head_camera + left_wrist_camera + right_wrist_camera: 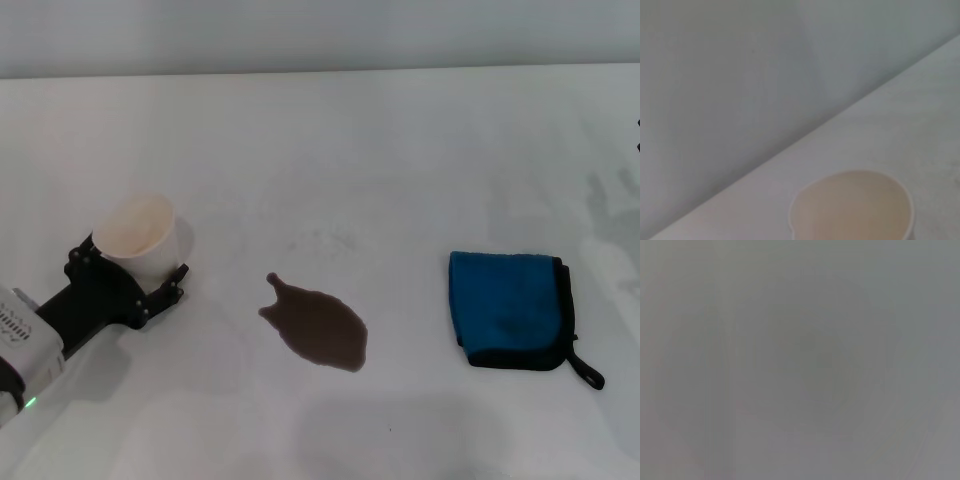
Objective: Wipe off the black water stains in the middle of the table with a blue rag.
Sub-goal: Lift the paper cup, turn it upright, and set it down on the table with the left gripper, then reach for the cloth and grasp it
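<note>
A dark brown-black water stain [318,326], teardrop-shaped with a narrow tail, lies in the middle of the white table [350,150]. To its right the folded blue rag [508,308] lies flat, with black edging and a loop tab pointing to the near right. Nothing touches the rag or the stain. At the left my left gripper [128,278] is shut on a white paper cup [137,236], held upright-tilted with its open mouth showing; the cup [852,207] also fills the lower part of the left wrist view. The right gripper is out of view, and the right wrist view shows only plain grey.
A grey wall [320,30] runs along the table's far edge. Bare tabletop lies between the cup and the stain, and between the stain and the rag.
</note>
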You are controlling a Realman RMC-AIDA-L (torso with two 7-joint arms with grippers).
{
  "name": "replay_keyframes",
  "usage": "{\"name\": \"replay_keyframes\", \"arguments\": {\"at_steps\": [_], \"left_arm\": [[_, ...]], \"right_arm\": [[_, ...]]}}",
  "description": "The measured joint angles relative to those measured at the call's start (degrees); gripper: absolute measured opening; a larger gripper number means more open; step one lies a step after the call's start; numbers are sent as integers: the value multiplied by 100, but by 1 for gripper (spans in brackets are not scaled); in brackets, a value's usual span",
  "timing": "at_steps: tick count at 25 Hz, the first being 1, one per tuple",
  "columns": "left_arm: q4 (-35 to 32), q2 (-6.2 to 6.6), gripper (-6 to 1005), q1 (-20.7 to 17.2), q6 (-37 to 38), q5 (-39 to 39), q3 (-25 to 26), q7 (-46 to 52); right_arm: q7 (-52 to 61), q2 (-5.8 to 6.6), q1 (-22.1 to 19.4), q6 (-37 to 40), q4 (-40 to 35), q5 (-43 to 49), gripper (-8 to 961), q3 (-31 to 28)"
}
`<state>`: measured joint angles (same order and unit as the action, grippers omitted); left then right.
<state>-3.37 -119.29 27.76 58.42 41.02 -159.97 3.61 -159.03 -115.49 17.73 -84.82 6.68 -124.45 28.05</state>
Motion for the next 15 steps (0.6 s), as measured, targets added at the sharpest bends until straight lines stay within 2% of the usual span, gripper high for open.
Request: {"name": "replay_keyframes", "arguments": {"at_steps": [11,15], "left_arm": [[-6,11,873,-85,255,34,27,16],[-6,8,880,-263,285,54,70,21]], "right_arm": [[-14,5,11,30,-9,0,419,-28],[-16,7,14,39,-10,0,420,-28]]}}
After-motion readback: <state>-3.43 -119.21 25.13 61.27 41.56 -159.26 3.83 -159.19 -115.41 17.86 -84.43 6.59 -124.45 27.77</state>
